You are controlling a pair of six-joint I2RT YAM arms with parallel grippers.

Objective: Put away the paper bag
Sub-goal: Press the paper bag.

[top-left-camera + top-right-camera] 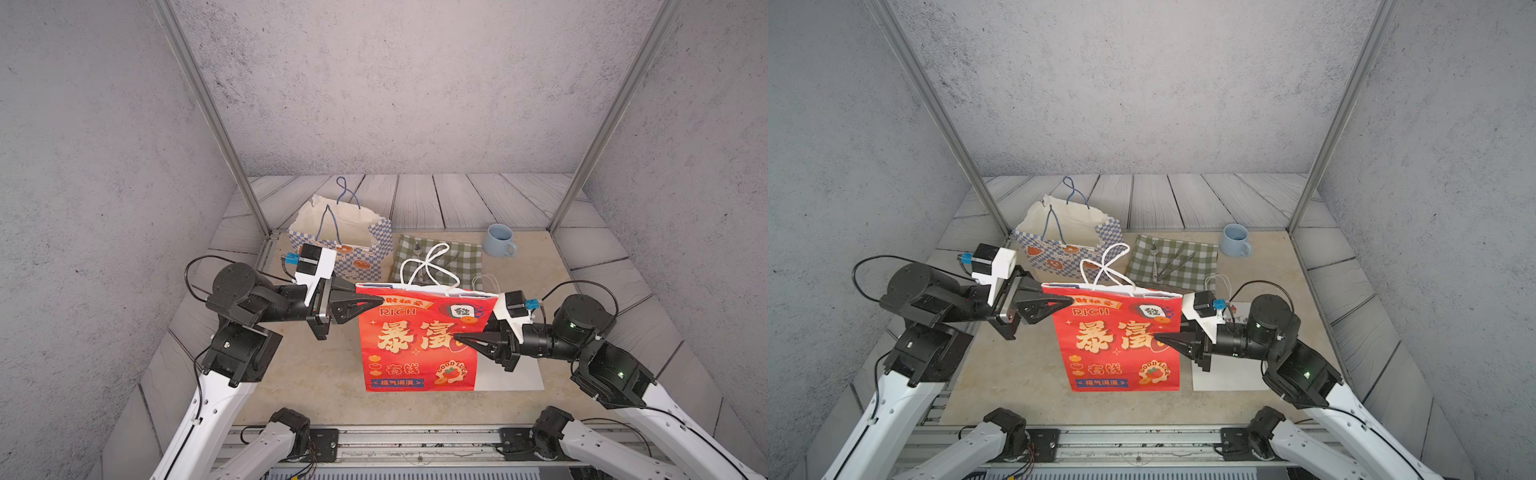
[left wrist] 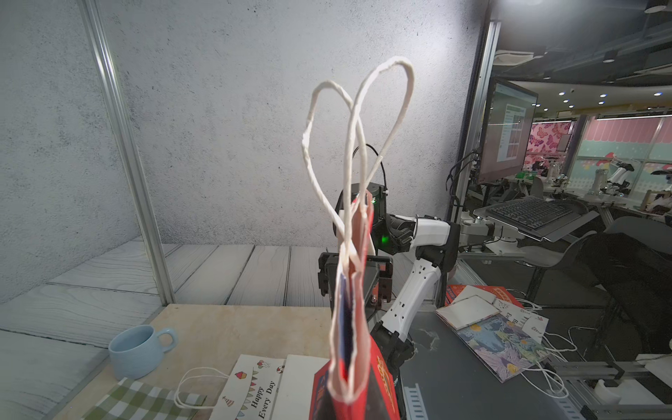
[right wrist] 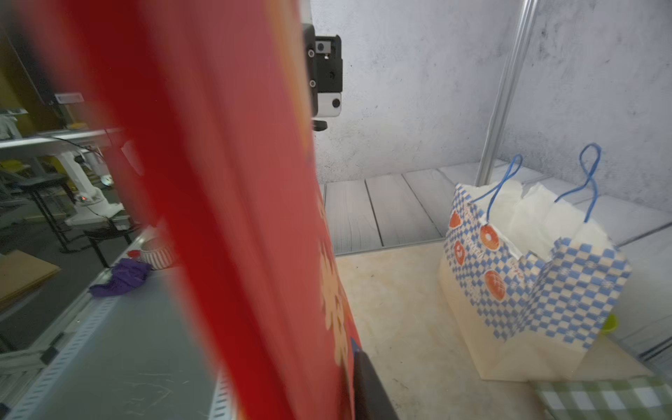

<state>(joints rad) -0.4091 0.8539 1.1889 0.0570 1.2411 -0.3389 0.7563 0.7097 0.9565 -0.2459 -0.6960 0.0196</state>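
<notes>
red paper bag (image 1: 419, 345) hangs in the air, flattened, upright, in front of the blue checked bag (image 1: 353, 249). left claw (image 1: 380, 300) is clenched on its top corner and right claw (image 1: 456, 336) pinches its side edge. uneven pulling could tear the paper or slip a grip.

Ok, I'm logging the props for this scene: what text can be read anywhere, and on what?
"RICH": red paper bag, upper front.
"发": tile picture beside "RICH".
"暴富": its front, large.
"有钱", "GOOD LUCK": its lower front.
"福气满满": blue strip at its bottom.
"Happy Every Day": flat white bag.
Too blurred: the red bag's orange top banner, the monitor screen.
</notes>
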